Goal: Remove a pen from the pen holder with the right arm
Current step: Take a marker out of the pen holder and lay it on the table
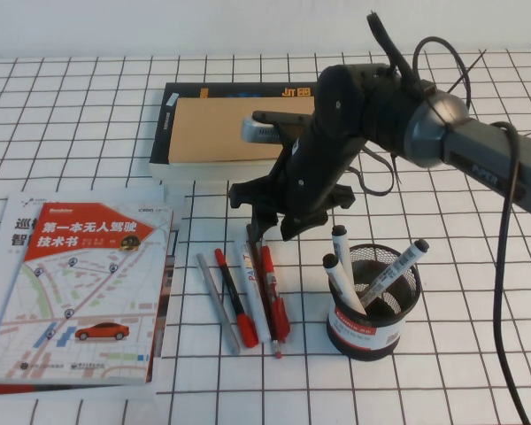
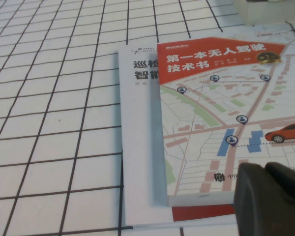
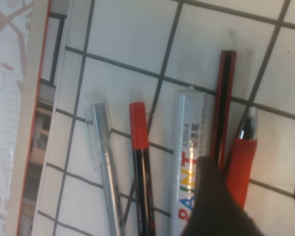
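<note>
Hovering low over a row of loose pens on the white, black-gridded bench (image 1: pixel 88 115), the right hand (image 1: pixel 267 232) stands wide. The right wrist view shows a dark fingertip (image 3: pixel 211 201) on either side of a red pen with a silver tip (image 3: pixel 241 169), with a gap between pen and pads. That pen lies flat on the bench, not gripped, just beside a white paint marker (image 3: pixel 189 157), a black pen with a red cap (image 3: pixel 140 162) and a grey pen (image 3: pixel 105 162).

The black wire-mesh pen holder with a red-and-white label (image 1: pixel 403 305) stands upright near the row, towards the robot's right, and three black-capped markers (image 1: pixel 345 266) lean inside it. A map-covered paperback (image 1: pixel 84 283) lies on the robot's left, and a stack of black and tan books (image 1: pixel 221 128) lies at the back.

Going by this layout, the removal looks done and the step in hand is the retreat. The next move calls for a straight lift of the right hand, high enough to clear the pens without nudging or rolling them, then a way back that misses the holder.

The left hand (image 2: pixel 268 194) hangs short of the paperback's near edge. Whether it is wide or narrow cannot be told.
</note>
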You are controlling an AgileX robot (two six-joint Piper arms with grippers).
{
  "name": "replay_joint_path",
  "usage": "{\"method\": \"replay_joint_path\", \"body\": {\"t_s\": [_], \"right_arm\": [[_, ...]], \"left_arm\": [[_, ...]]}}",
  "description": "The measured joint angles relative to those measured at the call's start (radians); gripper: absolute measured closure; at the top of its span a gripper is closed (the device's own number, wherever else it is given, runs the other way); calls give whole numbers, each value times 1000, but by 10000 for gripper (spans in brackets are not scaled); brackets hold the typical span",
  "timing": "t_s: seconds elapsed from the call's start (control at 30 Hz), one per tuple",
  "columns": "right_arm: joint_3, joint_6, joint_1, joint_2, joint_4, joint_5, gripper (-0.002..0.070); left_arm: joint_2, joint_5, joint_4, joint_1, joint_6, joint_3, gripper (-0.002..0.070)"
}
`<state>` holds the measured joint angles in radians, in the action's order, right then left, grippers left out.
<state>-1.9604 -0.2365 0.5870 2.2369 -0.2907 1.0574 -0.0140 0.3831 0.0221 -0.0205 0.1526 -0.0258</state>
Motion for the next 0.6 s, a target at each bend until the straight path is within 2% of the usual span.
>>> {"method": "replay_joint_path", "body": {"t_s": [0.2, 0.3, 0.47, 0.6], "right_arm": [[0, 2, 4, -106, 57, 0, 363], [7, 22, 14, -213, 84, 0, 434], [134, 87, 30, -407, 95, -14, 620], [346, 121, 32, -596, 99, -88, 677]], "left_arm": [[0, 0, 0, 0, 0, 0, 679], [0, 0, 0, 0, 0, 0, 679], [0, 0, 0, 0, 0, 0, 679], [0, 0, 0, 0, 0, 0, 679]]}}
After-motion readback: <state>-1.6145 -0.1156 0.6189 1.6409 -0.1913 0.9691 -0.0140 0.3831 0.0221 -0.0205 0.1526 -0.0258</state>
